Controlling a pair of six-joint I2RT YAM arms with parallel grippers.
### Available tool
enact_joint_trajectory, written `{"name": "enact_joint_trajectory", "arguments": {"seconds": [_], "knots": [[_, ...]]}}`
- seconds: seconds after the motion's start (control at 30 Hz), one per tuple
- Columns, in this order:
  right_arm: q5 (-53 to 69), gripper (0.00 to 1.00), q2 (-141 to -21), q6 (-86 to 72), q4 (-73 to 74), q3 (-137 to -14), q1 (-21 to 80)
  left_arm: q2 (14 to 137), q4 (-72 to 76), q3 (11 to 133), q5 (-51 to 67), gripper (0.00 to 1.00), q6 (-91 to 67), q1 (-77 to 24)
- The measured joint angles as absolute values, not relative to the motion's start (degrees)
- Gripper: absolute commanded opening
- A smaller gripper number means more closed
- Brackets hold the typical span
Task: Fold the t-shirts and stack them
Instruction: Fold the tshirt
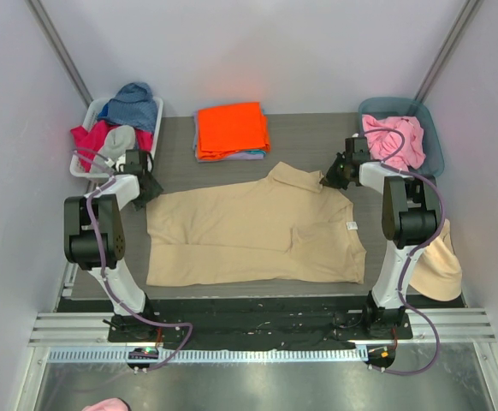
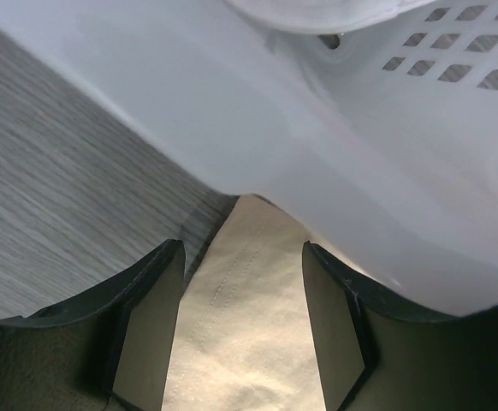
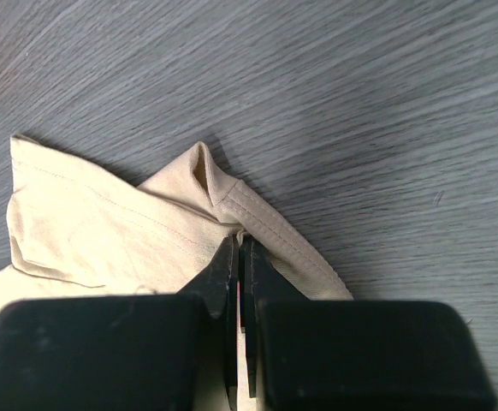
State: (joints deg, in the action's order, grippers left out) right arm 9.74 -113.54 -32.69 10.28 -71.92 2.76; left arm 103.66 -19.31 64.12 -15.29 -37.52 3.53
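Right gripper (image 3: 240, 247) pinches tan shirt (image 3: 103, 231) edge; left gripper (image 2: 242, 253) straddles corner.

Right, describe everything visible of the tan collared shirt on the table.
The tan collared shirt is soft, plain beige cloth with stitched hems, spread mostly flat across the grey table, collar toward the right side, a small white tag near its right end. The right gripper is shut on a stitched edge near the collar. The left gripper straddles its far left corner with open jaws, beside a white basket.

Flat tan shirt (image 1: 249, 231), folded orange shirt (image 1: 232, 128)
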Motion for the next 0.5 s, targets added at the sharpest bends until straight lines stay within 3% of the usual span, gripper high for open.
{"name": "enact_joint_trajectory", "arguments": {"seconds": [0.5], "knots": [[10.68,0.01,-113.54,-33.19,10.28,-71.90,2.31,103.92,-21.28,64.49,-15.84,0.62,-42.74,3.01]]}}
